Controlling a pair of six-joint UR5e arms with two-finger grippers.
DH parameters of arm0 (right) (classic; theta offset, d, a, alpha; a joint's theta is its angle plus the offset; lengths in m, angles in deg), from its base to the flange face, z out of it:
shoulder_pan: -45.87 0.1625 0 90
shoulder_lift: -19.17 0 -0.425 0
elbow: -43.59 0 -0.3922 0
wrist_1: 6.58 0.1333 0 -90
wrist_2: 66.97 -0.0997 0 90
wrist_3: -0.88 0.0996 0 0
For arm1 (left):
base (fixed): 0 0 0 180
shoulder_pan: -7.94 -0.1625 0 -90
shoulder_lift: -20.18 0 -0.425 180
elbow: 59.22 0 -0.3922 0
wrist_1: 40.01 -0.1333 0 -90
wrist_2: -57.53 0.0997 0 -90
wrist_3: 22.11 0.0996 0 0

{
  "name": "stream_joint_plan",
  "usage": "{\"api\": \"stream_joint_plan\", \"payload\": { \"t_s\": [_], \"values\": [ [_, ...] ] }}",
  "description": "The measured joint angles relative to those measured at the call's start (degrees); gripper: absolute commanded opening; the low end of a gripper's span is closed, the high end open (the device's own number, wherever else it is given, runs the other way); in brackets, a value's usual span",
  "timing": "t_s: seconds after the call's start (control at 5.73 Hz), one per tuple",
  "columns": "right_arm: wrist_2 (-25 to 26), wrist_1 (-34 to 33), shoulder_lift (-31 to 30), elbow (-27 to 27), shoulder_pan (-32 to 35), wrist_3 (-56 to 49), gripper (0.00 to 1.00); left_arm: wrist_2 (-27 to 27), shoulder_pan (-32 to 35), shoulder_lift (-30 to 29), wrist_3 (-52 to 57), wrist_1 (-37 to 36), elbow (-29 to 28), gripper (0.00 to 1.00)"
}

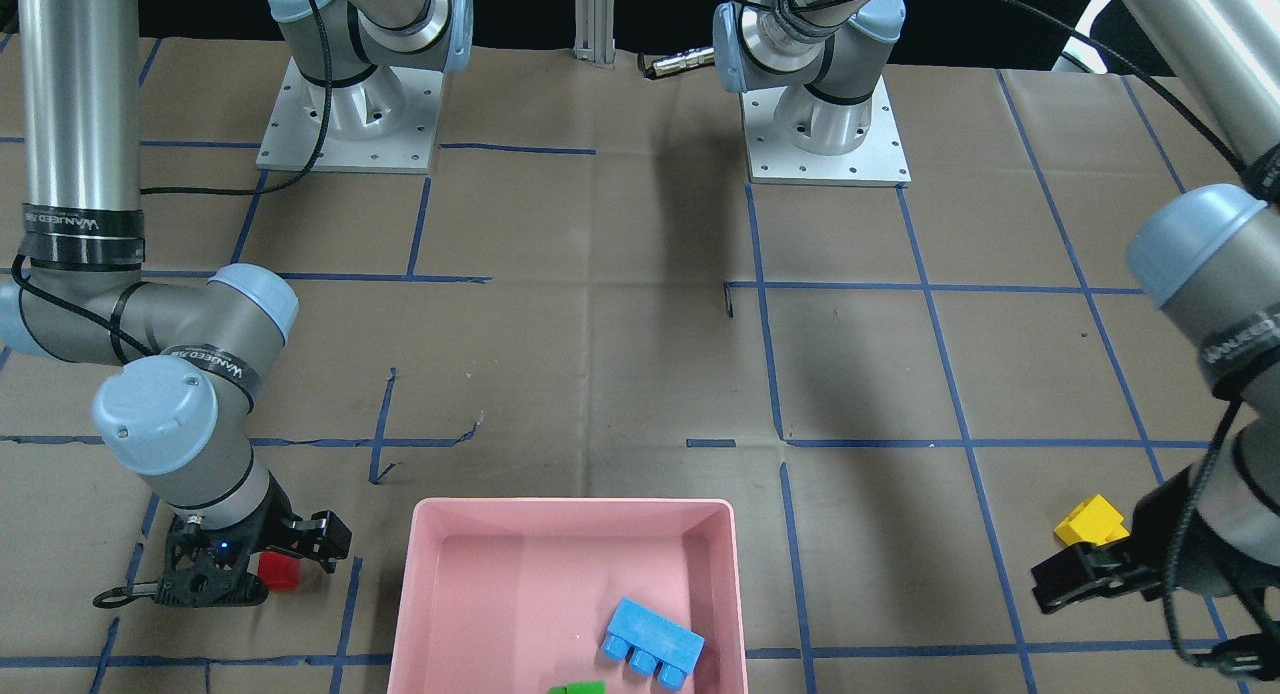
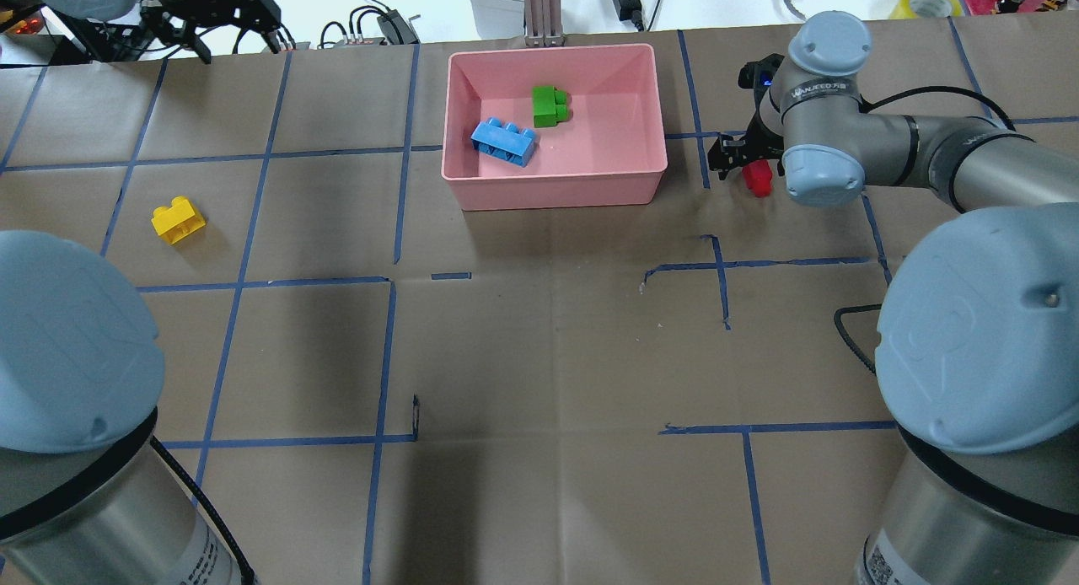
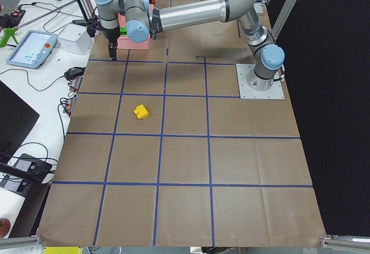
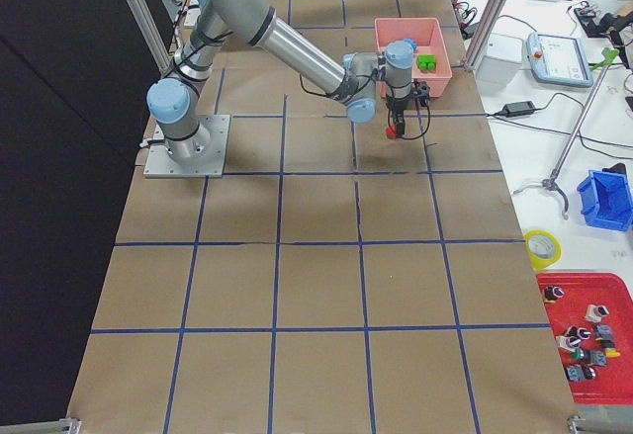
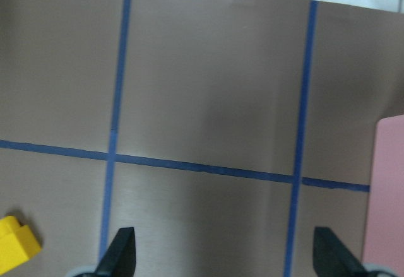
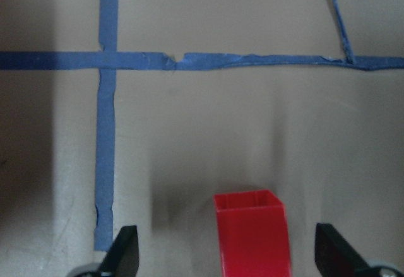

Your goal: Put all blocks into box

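Two of the four blocks are home: the blue block (image 2: 503, 141) and the green block (image 2: 548, 106) lie inside the pink box (image 2: 556, 204), close together but apart, the blue one nearer the robot and the green one towards the far wall. Two are left on the table. The red block (image 2: 758, 179) sits just beside the box on the robot's right, and the right gripper (image 6: 227, 255) is down over it with its jaws spread wide; in the right wrist view the block stands between the two fingers, touching neither, so nothing is gripped yet. The yellow block (image 2: 178, 220) rests well apart from the box on the robot's left. The left gripper (image 5: 225, 252) is also spread wide and empty, and its wrist view looks down on bare table, with the yellow block only at the bottom left corner and the box's edge at the right. By my reckoning the job is about half done, with the red block the one in hand and the yellow one to follow
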Motion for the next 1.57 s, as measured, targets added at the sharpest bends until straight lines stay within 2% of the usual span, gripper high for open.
{"api": "stream_joint_plan", "payload": {
  "t_s": [0.17, 0.35, 0.87, 1.05, 1.4, 1.57],
  "values": [
    [0.2, 0.2, -0.1, 0.2, 0.0, -0.2, 0.11, 0.1, -4.2, 1.6, 8.8, 0.4, 2.6, 1.00],
    [1.4, 1.2, -0.4, 0.1, 0.0, -0.4, 0.06, 0.2, -7.8, 3.2, 20.9, 0.5, 6.0, 1.00],
    [4.3, 5.2, -2.8, -0.7, -0.1, -0.2, 0.06, -0.1, -14.3, 5.1, 67.3, 0.5, 13.1, 1.00],
    [4.3, 11.5, -6.5, -1.7, -0.1, 0.3, 0.06, 0.0, -15.0, 4.3, 75.6, 0.2, 14.4, 1.00],
    [3.6, 24.3, -13.6, -6.8, 1.6, 3.8, 0.07, 0.0, -14.9, 0.8, 77.2, -4.0, 16.3, 1.00],
    [2.0, 26.9, -13.9, -11.5, 5.0, 6.8, 0.07, 0.0, -14.7, -1.2, 75.3, -7.7, 17.2, 1.00]
  ]
}}
